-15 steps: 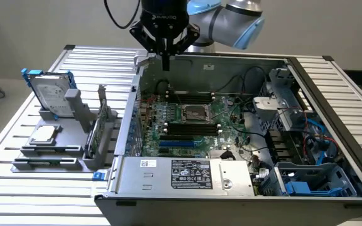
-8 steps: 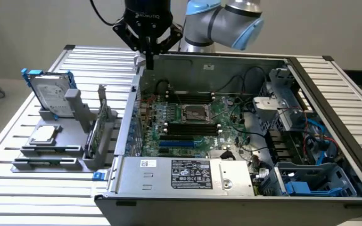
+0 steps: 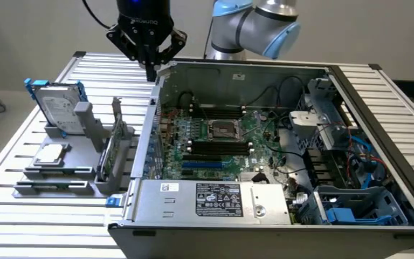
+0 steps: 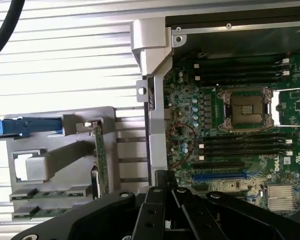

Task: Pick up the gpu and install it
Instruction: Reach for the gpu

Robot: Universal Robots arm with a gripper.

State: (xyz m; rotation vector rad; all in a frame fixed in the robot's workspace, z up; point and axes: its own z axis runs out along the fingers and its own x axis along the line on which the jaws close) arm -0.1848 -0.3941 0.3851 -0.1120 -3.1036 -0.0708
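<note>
Above case [image 3: 151, 135] corner, tool [image 3: 150, 73] (closed, empty); gpu [image 3: 108, 156] upright in rack [image 3: 56, 172], apart.

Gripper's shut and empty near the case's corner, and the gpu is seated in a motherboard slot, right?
No. The gripper is shut and empty near the corner of the case, but the gpu is not in a slot of the motherboard. It stands on edge in the gray holder beside the case, as the exterior view shows.

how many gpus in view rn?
1. The gpu stands on edge in the grey holder, on the exterior view's left of the open case. Case interior partly hidden.
</note>
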